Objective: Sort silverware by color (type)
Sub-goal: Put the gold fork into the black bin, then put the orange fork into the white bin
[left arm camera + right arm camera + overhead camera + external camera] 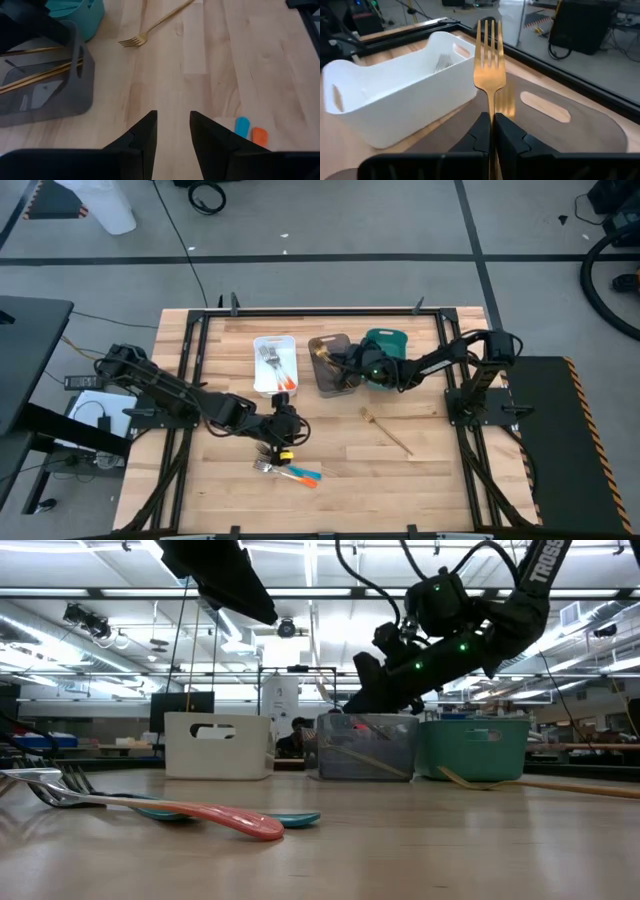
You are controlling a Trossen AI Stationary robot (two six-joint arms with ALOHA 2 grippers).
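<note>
A: What's the right gripper (492, 131) doing?

B: We see it pinching a gold fork (489, 65), tines up, over the grey bin (330, 364). White bin (274, 364) sits beside that.

A: Left gripper (172, 131)?

B: Narrow gap, holding nothing, well in front of the bins. Another gold fork (386, 430) lies just past it. We read "TROSS" on an arm.

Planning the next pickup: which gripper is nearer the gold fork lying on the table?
Right. The right gripper, over the grey bin, is nearer the gold fork than the left gripper.
</note>
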